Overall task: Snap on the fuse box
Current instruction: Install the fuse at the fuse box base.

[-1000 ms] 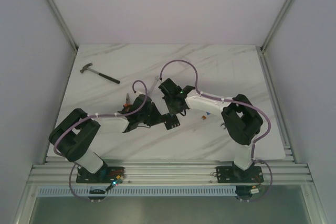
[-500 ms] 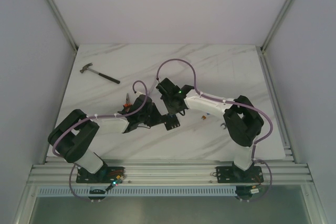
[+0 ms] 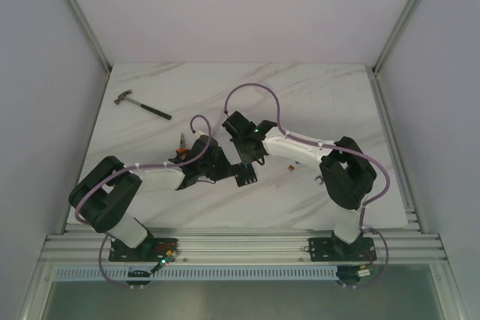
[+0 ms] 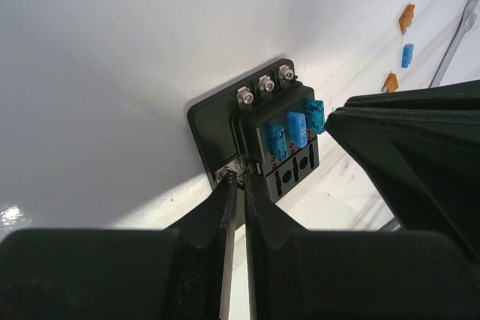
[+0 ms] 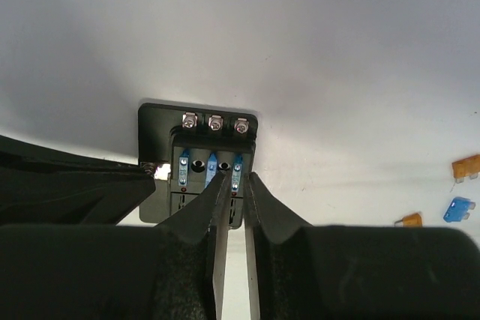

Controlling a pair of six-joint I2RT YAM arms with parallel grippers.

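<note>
1. Nearest us, both arms reach in from 6 o'clock and meet over the fuse box (image 3: 244, 174), which lies flat just short of the middle of the marble worktop (image 3: 337, 103).
2. The left pincer (image 4: 241, 177) is closed to a sliver and grips nothing we can see. Its tips rest on the box's flange at 7 o'clock in its own view.
3. The right pincer (image 5: 235, 176) is likewise almost shut, and its tips sit on the fuse row. We cannot tell whether it nips the fuse just ahead of it.
4. The box carries three seated blue fuses (image 4: 296, 128), and a line of terminal screws (image 5: 214, 121) runs along its 12 o'clock side.
5. We judge the box light, stiff moulded plastic that is apt to skate on the smooth stone.
6. The flat flange or the long side walls look like the safest hold. The thin fuses and the screws are best left untouched, and any press should go straight down while the other pincer steadies the base.
7. Beyond the box, towards 3 o'clock, lie loose fuses (image 5: 459, 209) in amber and blue, beside a wrench (image 4: 454, 46).
8. Farthest off, at 10 o'clock, a hammer (image 3: 142, 106) lies well apart from the work.
</note>
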